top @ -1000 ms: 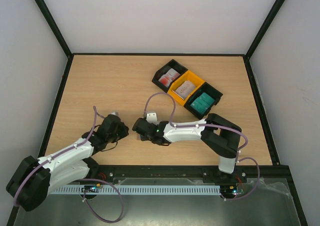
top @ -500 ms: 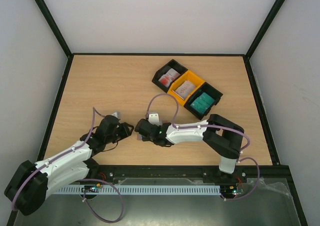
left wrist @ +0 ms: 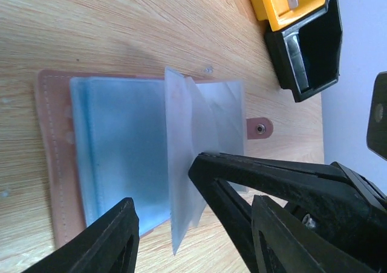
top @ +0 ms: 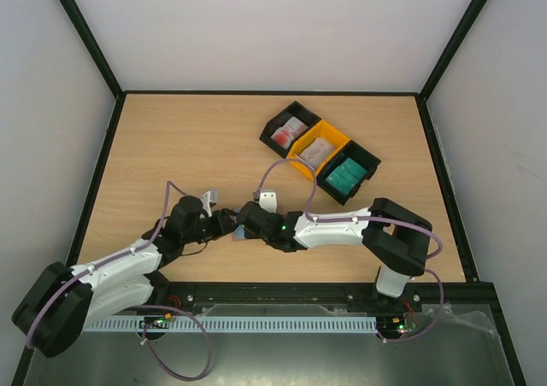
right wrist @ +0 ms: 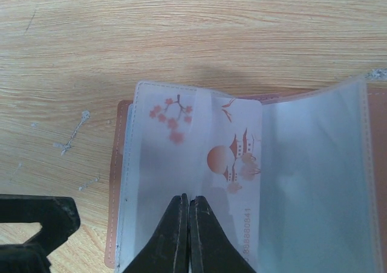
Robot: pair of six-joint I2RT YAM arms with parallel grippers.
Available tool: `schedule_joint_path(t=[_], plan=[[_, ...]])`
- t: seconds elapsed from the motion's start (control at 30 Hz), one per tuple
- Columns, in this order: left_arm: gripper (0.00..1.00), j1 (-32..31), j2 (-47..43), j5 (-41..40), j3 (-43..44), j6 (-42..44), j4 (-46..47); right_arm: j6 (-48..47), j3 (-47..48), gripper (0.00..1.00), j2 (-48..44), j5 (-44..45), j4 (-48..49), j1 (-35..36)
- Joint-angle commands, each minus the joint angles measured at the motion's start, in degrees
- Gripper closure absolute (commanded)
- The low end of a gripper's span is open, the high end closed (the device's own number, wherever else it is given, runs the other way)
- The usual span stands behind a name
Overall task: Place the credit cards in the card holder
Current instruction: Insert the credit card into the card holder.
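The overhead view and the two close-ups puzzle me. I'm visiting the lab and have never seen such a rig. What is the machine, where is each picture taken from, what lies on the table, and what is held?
The machine is two robot arms bolted at the table's near edge, each ending in a two-finger gripper. The overhead view looks down from above and behind them. Each close-up comes from a camera on one wrist. On the wooden table sit three trays holding white-and-red cards, pale cards and teal cards. Near the arms lies the open card holder. The right gripper is shut on a raised clear sleeve of the holder, and a red-patterned card shows through it. The left gripper hangs open over the holder and holds nothing.
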Motion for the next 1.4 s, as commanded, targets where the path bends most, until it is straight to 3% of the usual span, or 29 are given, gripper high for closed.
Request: schedule_joint_path(t=[0.0,0.53,0.9,1.23,1.27,1.37], plan=[[0.47,0.3,3.1,3.3,-0.8,-0.4,5.9,1.1,-1.0,0.98,-1.1,1.0,1.4,-0.2],[0.75,0.3,17.6,6.4,0.8,-0.5,14.4,1.3,-3.7,0.98,-1.0,-1.1,4.0,-1.0],[0.79,0.2,22.7,8.1,1.8,-0.8,18.4,1.1,-5.0,0.98,-0.9,-4.3,7.1,-1.8],[0.97,0.2,25.6,7.5,2.2,-0.6,19.3,0.6,-5.0,0.98,-0.8,-5.0,7.3,-2.1],[0.98,0.3,25.6,7.3,2.2,-0.6,19.1,0.5,-4.9,0.97,-0.9,-4.3,6.6,-2.1],[0.98,0.3,25.4,6.9,2.2,-0.2,18.4,0.2,-4.7,0.82,-2.0,-1.6,4.2,-2.1]])
